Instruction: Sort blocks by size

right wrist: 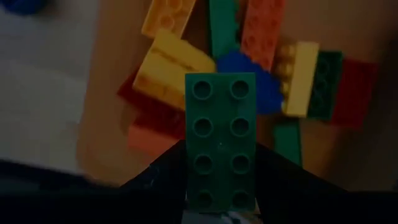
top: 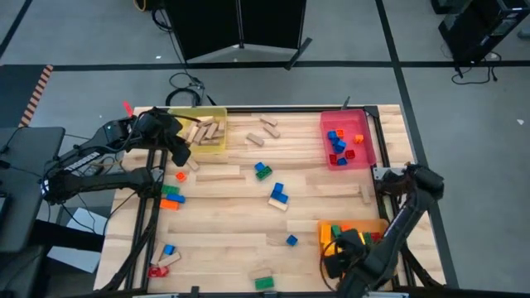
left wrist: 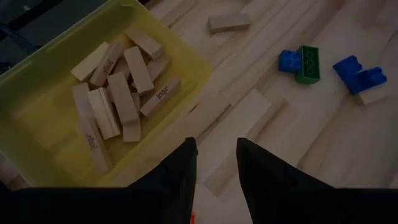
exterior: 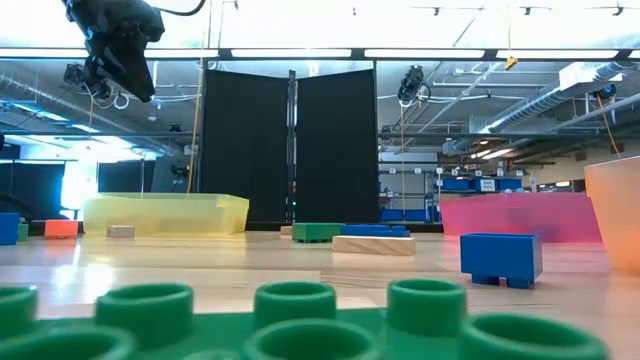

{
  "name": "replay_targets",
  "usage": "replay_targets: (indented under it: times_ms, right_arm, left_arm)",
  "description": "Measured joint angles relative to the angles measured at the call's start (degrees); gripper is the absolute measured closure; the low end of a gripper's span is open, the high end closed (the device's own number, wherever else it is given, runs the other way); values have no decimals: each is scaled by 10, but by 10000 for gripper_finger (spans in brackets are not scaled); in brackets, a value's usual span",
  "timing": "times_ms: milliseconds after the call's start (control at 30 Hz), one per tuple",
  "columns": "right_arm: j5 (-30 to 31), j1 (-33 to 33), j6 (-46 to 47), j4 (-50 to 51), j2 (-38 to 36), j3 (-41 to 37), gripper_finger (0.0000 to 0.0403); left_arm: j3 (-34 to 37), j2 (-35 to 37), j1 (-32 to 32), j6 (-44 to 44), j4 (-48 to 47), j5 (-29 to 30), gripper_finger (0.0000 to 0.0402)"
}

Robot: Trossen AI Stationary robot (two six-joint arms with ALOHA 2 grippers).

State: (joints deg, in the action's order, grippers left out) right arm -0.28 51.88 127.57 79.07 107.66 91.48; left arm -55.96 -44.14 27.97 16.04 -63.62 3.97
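Fingers of my right gripper [right wrist: 219, 186] clamp a green 2-by-4 studded brick [right wrist: 219, 134], poised above the orange tray [top: 327, 225] at the table's 5 o'clock, over a heap of yellow, orange, red and blue bricks. My left gripper [left wrist: 214, 177] hovers slightly parted beside the yellow tray [left wrist: 186, 59] of tan wooden blocks [left wrist: 118, 93] at 11 o'clock.

Seen from above, your desk [top: 240, 240] carries one tray [top: 199, 120] of wooden blocks [top: 205, 129] at 11 o'clock, a second tray [top: 346, 139] at 1 o'clock, a third tray [top: 352, 232] at 5 o'clock; loose bricks [top: 277, 195] lie between them.
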Motion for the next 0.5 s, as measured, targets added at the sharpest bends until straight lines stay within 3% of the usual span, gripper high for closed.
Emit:
replay_targets:
  times_ms: [400,500]
  right_arm:
    - [-3,9,0,-135,-149,-233,240]
    - [-50,17,0,-172,-176,-273,234]
  left_arm:
    - [0,0,0,0,-2,0,280]
    - [0,0,0,0,-2,0,280]
